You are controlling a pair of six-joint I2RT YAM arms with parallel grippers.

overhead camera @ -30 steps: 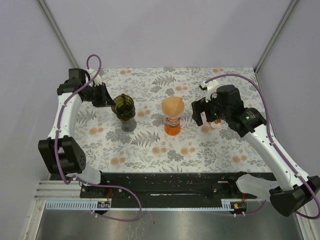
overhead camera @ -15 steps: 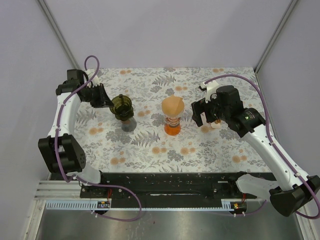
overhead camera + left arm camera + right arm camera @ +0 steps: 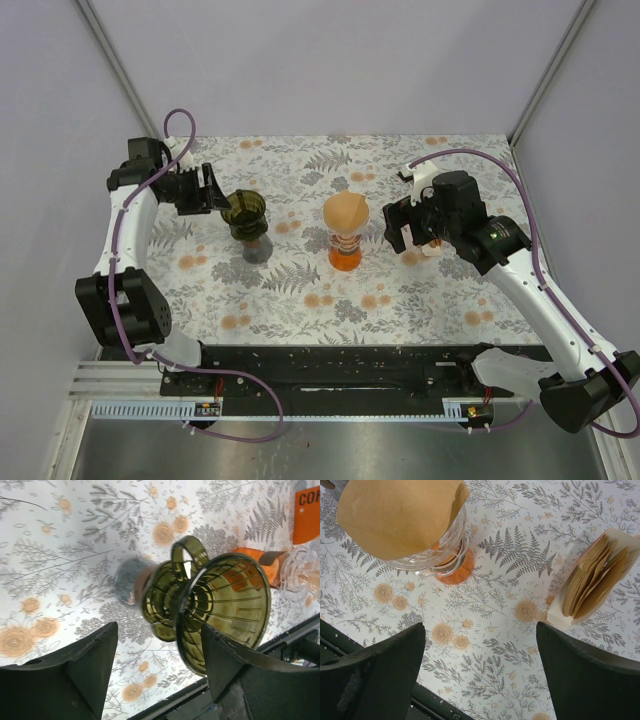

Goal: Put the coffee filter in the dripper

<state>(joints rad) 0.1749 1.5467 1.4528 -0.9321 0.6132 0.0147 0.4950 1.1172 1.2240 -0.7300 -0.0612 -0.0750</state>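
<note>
Both claws are gripping nothing right now. The left claw (image 3: 212, 190) is spread apart just left of the dark olive-green ribbed dripper (image 3: 225, 605), not touching it. That dripper stands empty on a dark grey base (image 3: 125, 577) at the left of the floral-patterned table (image 3: 300, 290).

The right claw (image 3: 480, 627) is spread wide and hovering over bare table. It sits between the clear glass dripper on its orange base (image 3: 455, 570) and the cream filter holder (image 3: 560, 620).

There are filters in two spots. One brown paper cone filter (image 3: 395, 515) sits on top of the clear glass dripper mid-table. A stack of brown paper filters (image 3: 590, 575) stands on edge in the holder to the right.

Handling, as I judge it:
- The paper is near weightless, floppy and easy to crease, so a light pinch is enough.
- I'd take it by the upper rim or the seam edge, not the cone body.
- The stack will likely cling, so there's a risk of pulling two sheets.
- The green dripper looks top-heavy on its base, so lower the filter in gently and don't push.
</note>
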